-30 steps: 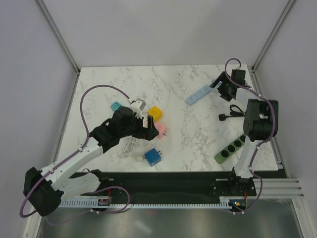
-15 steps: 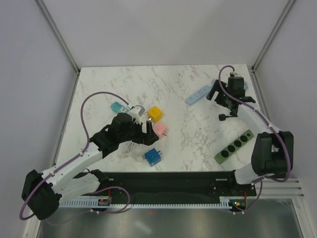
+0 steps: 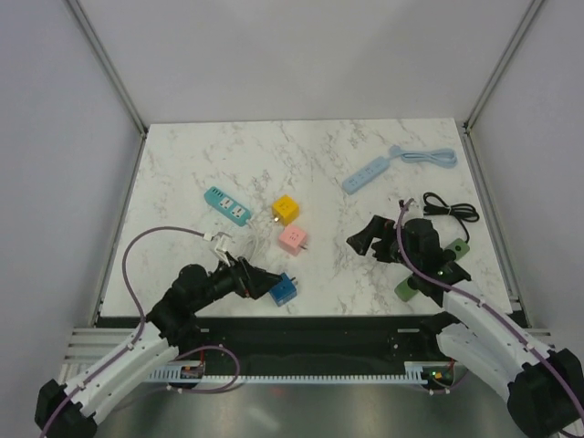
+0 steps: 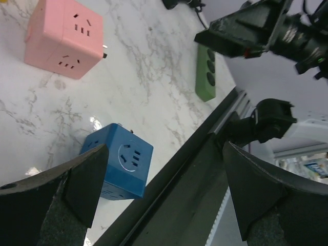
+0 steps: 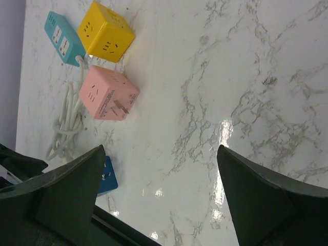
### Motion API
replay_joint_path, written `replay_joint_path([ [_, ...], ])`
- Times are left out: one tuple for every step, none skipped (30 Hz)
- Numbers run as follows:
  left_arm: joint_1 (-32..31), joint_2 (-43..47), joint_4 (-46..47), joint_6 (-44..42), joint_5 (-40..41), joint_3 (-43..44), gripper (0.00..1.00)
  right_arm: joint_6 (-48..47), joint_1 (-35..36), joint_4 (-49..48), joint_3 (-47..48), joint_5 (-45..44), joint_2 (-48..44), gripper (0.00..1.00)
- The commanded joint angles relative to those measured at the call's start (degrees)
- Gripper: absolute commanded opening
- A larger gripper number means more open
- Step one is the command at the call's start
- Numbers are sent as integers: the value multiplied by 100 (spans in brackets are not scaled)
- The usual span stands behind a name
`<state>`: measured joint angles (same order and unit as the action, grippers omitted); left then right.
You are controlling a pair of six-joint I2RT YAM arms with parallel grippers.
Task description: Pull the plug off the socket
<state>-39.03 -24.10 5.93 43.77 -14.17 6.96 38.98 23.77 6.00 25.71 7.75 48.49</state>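
A teal power strip (image 3: 228, 205) lies left of centre, and its white cord (image 3: 233, 248) ends in a white plug (image 3: 217, 241) lying loose on the table. A black cord (image 3: 453, 209) lies at the right, running down to the end of a green strip. My left gripper (image 3: 260, 281) is open and empty, low over the near edge beside a blue cube socket (image 3: 285, 289); the cube shows by its left finger in the left wrist view (image 4: 120, 166). My right gripper (image 3: 363, 242) is open and empty over bare marble; in its own view (image 5: 160, 148) nothing lies between the fingers.
A yellow cube socket (image 3: 286, 210) and a pink cube socket (image 3: 293, 238) sit mid-table. A light blue strip (image 3: 369, 173) with its cord lies at the far right. A green strip (image 3: 408, 287) lies partly under my right arm. The black front rail (image 4: 169, 205) runs under my left gripper.
Both arms have drawn back toward the near edge. The left gripper left the pink cube area; the right gripper left the light blue strip at the far right.
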Motion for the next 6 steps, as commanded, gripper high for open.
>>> replay_joint_path([
  [18, 1001, 286, 1009, -173, -598, 100, 584, -4, -704, -583, 271, -567, 98],
  [18, 1334, 190, 1115, -191, -826, 100, 654, -4, -871, -733, 262, -690, 98],
  [18, 1903, -90, 1290, -226, -906, 100, 802, -4, -977, -1022, 236, -883, 98],
  [18, 2239, -223, 1336, -261, -1029, 100, 926, -4, -1091, -1172, 210, -972, 98],
  [18, 2582, -303, 1380, -331, -1091, 100, 1066, -4, -1431, -1339, 210, -1060, 98],
  [18, 2951, -303, 1467, -567, -1135, 100, 1146, -4, -1661, -1498, 297, -1226, 98],
])
